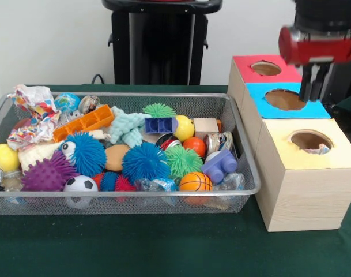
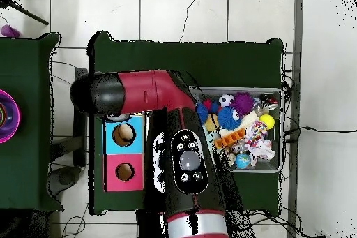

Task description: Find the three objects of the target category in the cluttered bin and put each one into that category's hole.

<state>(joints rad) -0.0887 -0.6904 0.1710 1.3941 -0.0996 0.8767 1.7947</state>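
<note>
Paper wads (image 1: 34,115) remain at the bin's (image 1: 244,167) nine o'clock end; the empty, closed end effector (image 1: 312,86) must return from above the yellow-topped hole (image 1: 310,140).

Arm (image 2: 183,158) runs up from bottom edge, elbow bending left over the boxes. Blue-topped box hole (image 2: 123,134) and red-topped box hole (image 2: 125,172) exposed. Wire bin (image 2: 276,169) on the right, packed with toys, on green tabletop (image 2: 174,54).

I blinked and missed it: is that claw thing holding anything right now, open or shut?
Gripper: hangs above the blue-topped box with nothing seen in it; it is shut.
</note>
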